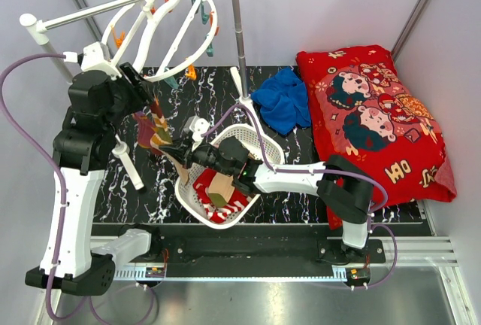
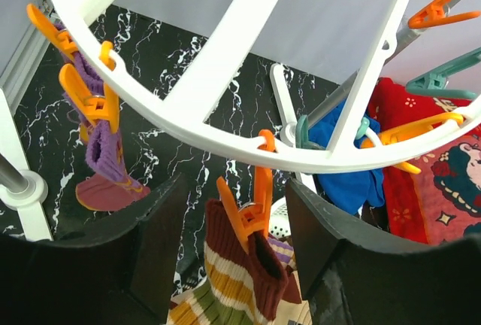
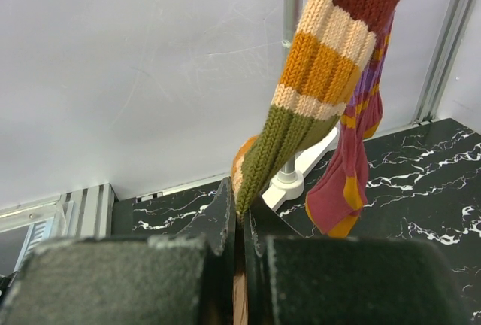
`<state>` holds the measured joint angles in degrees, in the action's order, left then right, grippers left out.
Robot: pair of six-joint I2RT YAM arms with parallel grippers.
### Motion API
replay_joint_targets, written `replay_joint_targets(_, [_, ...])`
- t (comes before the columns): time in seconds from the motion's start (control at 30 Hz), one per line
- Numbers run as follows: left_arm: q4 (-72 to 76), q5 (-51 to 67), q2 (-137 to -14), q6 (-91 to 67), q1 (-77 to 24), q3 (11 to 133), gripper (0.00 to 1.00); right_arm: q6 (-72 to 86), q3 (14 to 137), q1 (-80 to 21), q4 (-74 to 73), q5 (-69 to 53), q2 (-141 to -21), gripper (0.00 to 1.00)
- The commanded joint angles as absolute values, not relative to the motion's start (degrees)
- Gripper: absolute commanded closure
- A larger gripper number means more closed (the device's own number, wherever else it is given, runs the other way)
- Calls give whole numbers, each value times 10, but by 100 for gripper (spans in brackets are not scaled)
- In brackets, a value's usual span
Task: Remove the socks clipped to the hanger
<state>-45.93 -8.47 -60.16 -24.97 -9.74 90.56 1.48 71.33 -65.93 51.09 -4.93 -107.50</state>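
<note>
Black fingers (image 2: 158, 242) of my left gripper (image 2: 235, 208) fill the bottom of the left wrist view, standing open on either side of an orange clip (image 2: 259, 182) without touching it. That clip hangs from the rim of the hanger (image 2: 218, 62) and bites the maroon cuff of the striped sock (image 2: 233, 276), low in the frame's centre. My right gripper (image 3: 239, 220) is closed on the sock's green lower end at the bottom centre of its own view, so the knit runs taut up to the top right. A purple sock (image 2: 105, 152) hangs clipped at the left.

The sock looks light, soft and stretchy, so I judge a hard pull would only lengthen it. The stiff, springy clip is the better place to squeeze, at its upper tabs, while my right gripper draws the cuff free.
</note>
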Motion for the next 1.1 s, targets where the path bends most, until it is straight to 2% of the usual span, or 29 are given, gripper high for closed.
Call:
replay_joint_targets(0.0, [-452,-112,-617,-228,-112,938,41,3,731,-669,526,-38,-1068,100])
replay_joint_targets(0.2, [-460,-129,-629,-226,-123,938,42,3,729,-671,529,-37,-1069,100])
replay_joint_targets(0.4, [-461,-155,-636,-217,-132,937,49,4,726,-671,530,-36,-1065,100])
replay_joint_targets(0.53, [-461,-156,-639,-214,-133,935,62,4,725,-672,529,-35,-1065,100])
replay_joint_targets(0.57, [-461,-156,-640,-214,-133,935,68,4,724,-672,532,-35,-1066,100])
replay_joint_targets(0.7, [-449,-153,-637,-212,-133,932,76,4,708,-672,538,-33,-1063,100])
replay_joint_targets(0.87, [-432,-142,-635,-213,-133,926,81,21,668,-672,547,-16,-1036,100])
replay_joint_targets(1.07, [-418,-118,-629,-210,-133,918,79,97,577,-673,488,27,-956,100])
